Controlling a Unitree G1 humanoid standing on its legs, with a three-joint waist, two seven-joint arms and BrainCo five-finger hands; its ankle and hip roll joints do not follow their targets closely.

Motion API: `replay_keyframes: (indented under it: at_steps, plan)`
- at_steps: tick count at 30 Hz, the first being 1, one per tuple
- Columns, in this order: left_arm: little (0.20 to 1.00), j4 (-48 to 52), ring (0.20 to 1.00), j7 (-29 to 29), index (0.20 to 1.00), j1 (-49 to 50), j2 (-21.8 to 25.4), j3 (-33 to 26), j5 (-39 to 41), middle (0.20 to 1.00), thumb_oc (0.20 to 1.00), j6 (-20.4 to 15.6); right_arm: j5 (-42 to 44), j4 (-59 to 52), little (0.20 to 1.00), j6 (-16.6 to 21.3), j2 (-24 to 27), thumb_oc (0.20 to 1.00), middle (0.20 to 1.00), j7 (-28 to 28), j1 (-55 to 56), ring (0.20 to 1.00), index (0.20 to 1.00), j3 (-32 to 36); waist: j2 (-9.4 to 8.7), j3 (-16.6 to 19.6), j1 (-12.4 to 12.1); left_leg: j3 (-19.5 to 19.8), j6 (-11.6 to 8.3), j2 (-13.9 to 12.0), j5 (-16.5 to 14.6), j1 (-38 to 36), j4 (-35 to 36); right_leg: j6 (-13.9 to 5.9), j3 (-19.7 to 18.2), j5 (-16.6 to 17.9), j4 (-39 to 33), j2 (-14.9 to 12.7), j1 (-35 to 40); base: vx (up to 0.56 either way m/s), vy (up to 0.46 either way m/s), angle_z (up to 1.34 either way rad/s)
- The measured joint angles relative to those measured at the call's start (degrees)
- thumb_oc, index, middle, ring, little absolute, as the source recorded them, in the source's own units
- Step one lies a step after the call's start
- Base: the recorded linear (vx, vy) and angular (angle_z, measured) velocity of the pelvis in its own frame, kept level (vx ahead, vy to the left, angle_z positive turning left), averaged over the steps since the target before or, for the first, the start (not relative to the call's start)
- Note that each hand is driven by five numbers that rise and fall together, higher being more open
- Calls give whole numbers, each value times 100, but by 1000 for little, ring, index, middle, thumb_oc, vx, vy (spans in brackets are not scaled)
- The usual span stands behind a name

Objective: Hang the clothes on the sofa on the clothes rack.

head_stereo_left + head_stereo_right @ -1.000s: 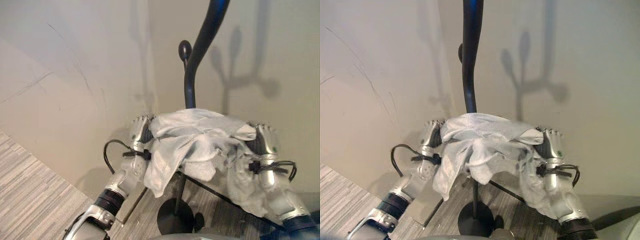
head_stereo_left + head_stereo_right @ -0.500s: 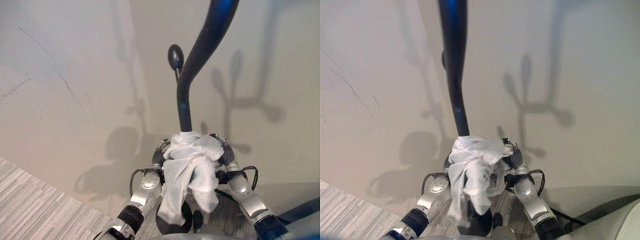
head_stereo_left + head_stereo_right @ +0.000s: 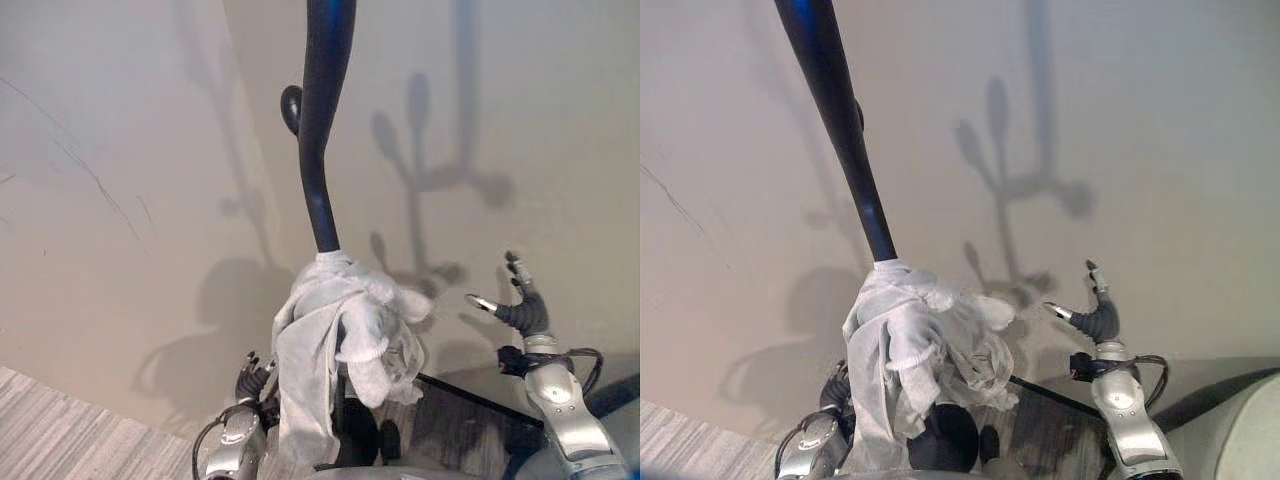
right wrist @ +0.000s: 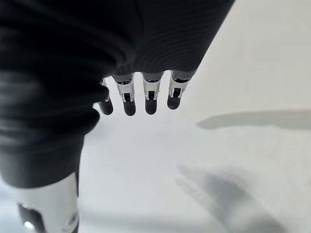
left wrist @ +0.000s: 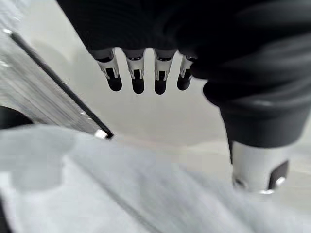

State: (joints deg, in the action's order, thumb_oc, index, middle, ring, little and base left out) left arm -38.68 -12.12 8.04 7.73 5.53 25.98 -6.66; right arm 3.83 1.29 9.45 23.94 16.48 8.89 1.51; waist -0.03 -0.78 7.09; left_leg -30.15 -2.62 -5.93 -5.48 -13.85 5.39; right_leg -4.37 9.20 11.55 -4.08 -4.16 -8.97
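A crumpled pale grey garment [image 3: 340, 330] hangs bunched on a hook of the black clothes rack [image 3: 322, 130], its folds drooping toward the round base [image 3: 945, 435]. My left hand [image 3: 250, 380] is low beside the garment's left edge, with its fingers [image 5: 136, 77] straight and the cloth [image 5: 121, 189] lying just past them, not gripped. My right hand [image 3: 525, 312] is raised to the right of the garment and well apart from it. Its fingers [image 4: 146, 92] are spread, with nothing in them, in front of the bare wall.
The rack stands in a corner of beige walls [image 3: 120, 150]. Another knobbed hook [image 3: 291, 105] sticks out higher up the pole. Striped wood-look floor [image 3: 60, 430] shows at the lower left. A thin dark bar [image 3: 470, 390] runs across the floor behind the base.
Both hands have let go of the garment and drawn away, the right out to the right, the left down. The garment stays bunched on the rack. The camera has also shifted.
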Motion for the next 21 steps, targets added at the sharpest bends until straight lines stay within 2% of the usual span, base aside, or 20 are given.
replay_keyframes:
  at_steps: [2,3,4,5,8,10,12,13,14,15,16,18,19,20,21]
  plan:
    - [1000,23,1000,66,1000,235,-54,-145,34,1000,1000,-1,310,43,1000,55,-101,1000,1000,13,68,1000,1000,154,76,-3,-30,-78,-37,-133,-5,-7,-3,-100,97,-726,1574,-31,-503,7,-33,-15]
    - [1000,21,1000,109,1000,309,-3,-141,35,1000,1000,-2,397,47,1000,122,-111,1000,1000,20,142,1000,1000,165,-82,55,-29,-28,-54,-87,-19,-24,-20,23,83,-1008,1797,-64,-574,4,-31,2]
    - [1000,-11,1000,157,1000,367,1,-142,39,1000,1000,-2,461,131,1000,216,-211,1000,1000,27,238,1000,1000,237,-100,66,-24,21,-52,-73,-20,-19,-68,112,67,-1029,1745,-49,-566,-7,-22,6]
    - [1000,-16,1000,214,1000,427,-12,-140,39,1000,1000,-2,594,293,1000,279,-431,1000,1000,40,274,1000,1000,403,-74,63,-44,123,-44,-128,3,5,-102,128,88,-961,1556,19,-477,-4,-21,3]
    - [1000,-294,1000,333,1000,401,-49,-145,101,1000,1000,-36,910,936,1000,281,-670,1000,1000,85,361,1000,1000,351,9,34,-77,131,-126,-179,57,116,-211,144,99,-688,1108,88,-353,-15,-32,-3]
    - [1000,-1452,1000,496,1000,0,-223,-184,456,1000,1000,-24,1339,2628,1000,296,-918,1000,1000,80,248,1000,1000,342,43,9,-109,159,-127,-213,57,178,-263,102,147,-546,695,74,-146,-12,-40,13]
    - [1000,-2130,1000,578,1000,-231,-350,-347,555,1000,1000,107,1935,3956,1000,111,-1085,1000,1000,74,37,1000,1000,346,105,1,-123,161,-83,-221,26,225,-238,10,246,-479,525,40,-81,1,-35,11]
    - [1000,-2362,1000,632,1000,-282,-348,-341,559,1000,1000,121,2402,4690,1000,185,-1175,1000,1000,-10,-109,1000,1000,421,169,-56,-135,197,-82,-235,22,242,-229,14,282,-481,598,14,-91,57,-38,12]
    - [1000,-2850,1000,708,1000,-411,-348,-390,546,1000,1000,76,2753,5645,1000,224,-1215,1000,1000,-83,-381,1000,1000,398,92,-28,-137,242,-89,-239,17,251,-258,10,275,-514,798,-4,-158,66,-37,39]
    - [1000,-3403,1000,838,1000,-635,-233,-573,543,1000,1000,251,3978,6926,1000,-43,-1425,1000,1000,-333,-564,1000,1000,994,21,-29,-154,366,-105,-212,13,221,-257,58,355,-744,1223,-93,-306,80,-48,36]
    - [1000,-3708,1000,886,1000,-716,-206,-622,548,1000,1000,274,4475,7559,1000,-86,-1460,1000,1000,-369,-703,1000,1000,1322,71,-8,-175,455,-99,-208,15,230,-265,89,377,-764,1152,-59,-249,31,-22,28]
    - [1000,-3949,1000,963,1000,-730,-251,-616,544,1000,1000,350,5024,8054,1000,-302,-1424,1000,1000,-552,-748,1000,1000,1242,243,-22,-201,443,-93,-312,18,296,-260,41,424,-730,832,31,-171,29,-38,-5]
    - [1000,-3940,1000,983,1000,-712,-280,-615,543,1000,1000,358,5122,8050,1000,-355,-1437,1000,1000,-579,-740,1000,1000,1240,277,-33,-201,440,-94,-349,20,326,-276,56,414,-717,915,58,-197,27,-39,1]
    - [1000,-3934,1000,1029,1000,-693,-318,-516,539,1000,1000,357,5152,8142,1000,-419,-1461,1000,1000,-722,-732,1000,1000,1199,298,-17,-195,429,-106,-389,14,321,-315,156,401,-823,1283,31,-319,7,-29,16]
    - [1000,-3919,1000,1079,1000,-686,-240,-511,541,1000,1000,335,5171,8363,1000,-527,-1466,1000,1000,-842,-733,1000,1000,987,130,-8,-192,469,-154,-365,-18,290,-376,214,413,-1026,1629,-37,-435,-1,-23,14]
